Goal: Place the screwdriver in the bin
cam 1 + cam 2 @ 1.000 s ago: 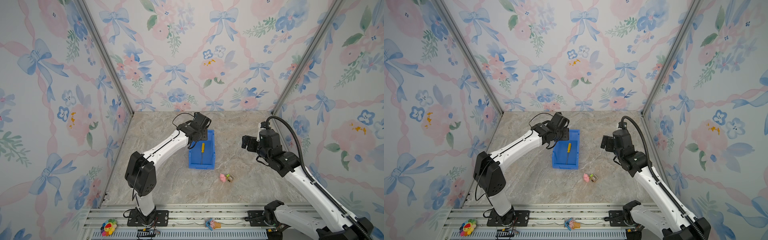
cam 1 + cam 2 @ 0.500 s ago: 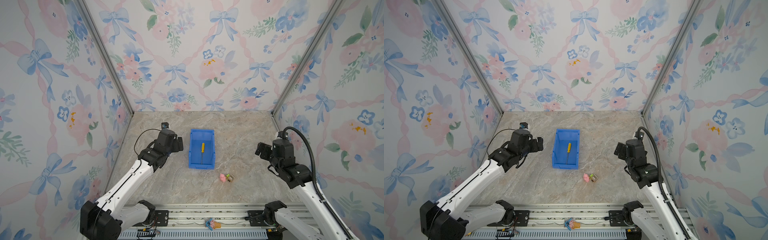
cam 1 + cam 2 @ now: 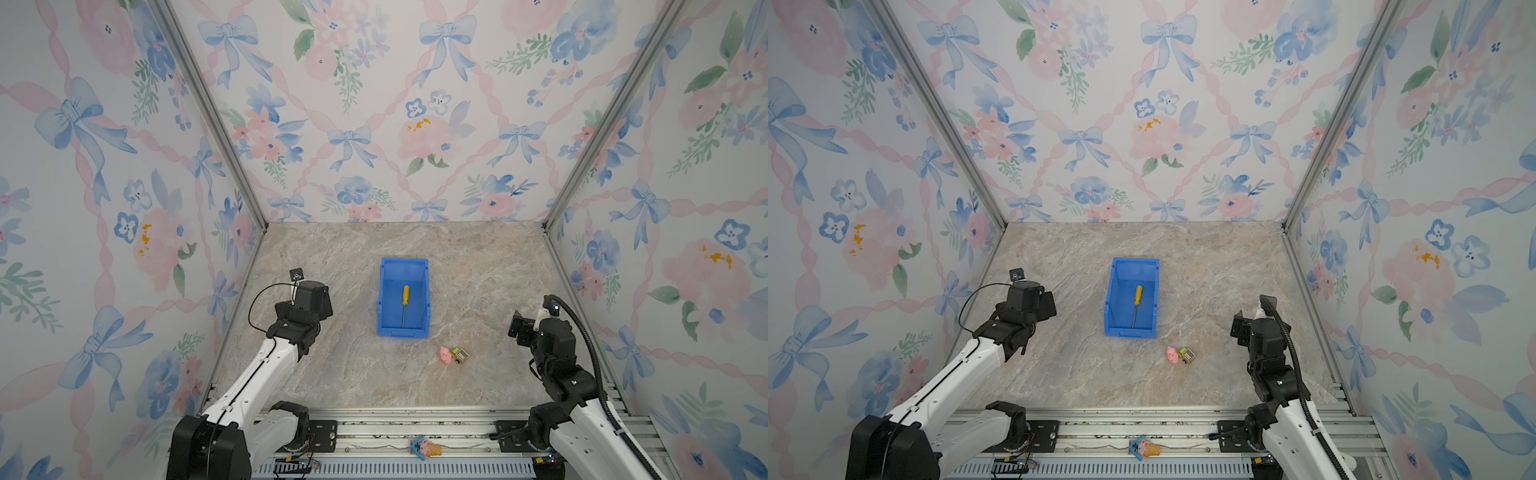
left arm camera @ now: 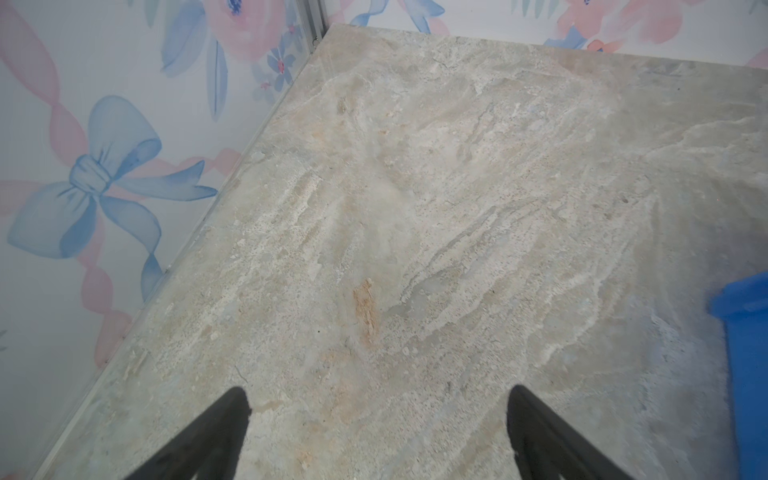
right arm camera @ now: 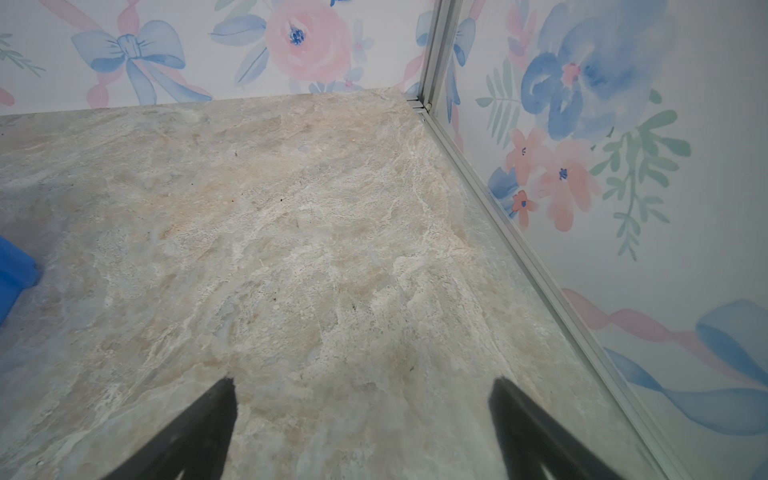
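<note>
The screwdriver (image 3: 405, 303) (image 3: 1137, 303), yellow handle toward the back and grey shaft toward the front, lies flat on the floor of the blue bin (image 3: 404, 262) (image 3: 1136, 261) in mid-table. My left gripper (image 3: 318, 300) (image 3: 1045, 305) hovers well left of the bin, open and empty. In the left wrist view its fingers (image 4: 376, 399) stand wide apart over bare marble, with a bin corner (image 4: 744, 299) at the edge. My right gripper (image 3: 519, 328) (image 3: 1239, 326) (image 5: 363, 386) is far right of the bin, open and empty; a sliver of the bin (image 5: 12, 266) shows there.
A small pink toy (image 3: 445, 354) (image 3: 1172, 354) and a tiny green-yellow toy car (image 3: 460, 355) (image 3: 1187, 354) lie just in front of the bin's right corner. Wallpapered walls close in three sides. A small toy (image 3: 424, 448) rests on the front rail.
Both arms have pulled back: the left from over the bin to the near left, the right toward the near right. The screwdriver has stayed in the bin.
</note>
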Motion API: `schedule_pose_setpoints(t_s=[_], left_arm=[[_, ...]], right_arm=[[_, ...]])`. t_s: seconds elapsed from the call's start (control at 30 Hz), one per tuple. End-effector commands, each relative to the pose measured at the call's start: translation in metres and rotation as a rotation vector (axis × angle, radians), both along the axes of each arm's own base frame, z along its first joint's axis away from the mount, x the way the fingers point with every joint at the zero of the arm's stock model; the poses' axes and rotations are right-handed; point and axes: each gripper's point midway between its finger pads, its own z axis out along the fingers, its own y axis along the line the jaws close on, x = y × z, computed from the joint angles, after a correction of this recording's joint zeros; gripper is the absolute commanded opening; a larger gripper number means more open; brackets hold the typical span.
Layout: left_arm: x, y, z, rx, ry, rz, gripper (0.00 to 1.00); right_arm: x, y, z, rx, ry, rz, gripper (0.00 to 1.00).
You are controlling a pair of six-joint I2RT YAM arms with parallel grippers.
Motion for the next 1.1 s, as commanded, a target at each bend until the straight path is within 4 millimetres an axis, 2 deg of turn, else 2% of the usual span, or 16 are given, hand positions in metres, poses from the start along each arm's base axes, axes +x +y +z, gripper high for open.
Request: schedule_pose_setpoints(t_s=[0.0, 0.2, 0.37, 0.67, 0.87, 1.07], left_arm=[[0.008, 0.010, 0.005, 0.063, -0.082, 0.009, 0.98], [0.006, 0.004, 0.004, 0.134, -0.223, -0.097, 0.98], [0.009, -0.004, -0.009, 0.111, -0.249, -0.156, 0.98], [0.015, 0.006, -0.020, 0.113, -0.320, -0.123, 0.98], [0.020, 0.007, -0.014, 0.100, -0.421, -0.129, 0.98], [0.037, 0.005, -0.008, 0.128, -0.461, -0.154, 0.97]], right_arm=[[0.014, -0.004, 0.010, -0.003, -0.094, -0.007, 0.97], [0.029, -0.011, -0.005, -0.014, -0.072, -0.018, 0.97], [0.047, -0.009, -0.014, -0.005, -0.055, 0.000, 0.97], [0.082, -0.009, -0.025, -0.007, -0.051, -0.005, 0.97], [0.107, -0.007, -0.025, -0.004, -0.066, 0.006, 0.97], [0.129, -0.004, -0.029, -0.016, -0.053, 0.029, 0.97]])
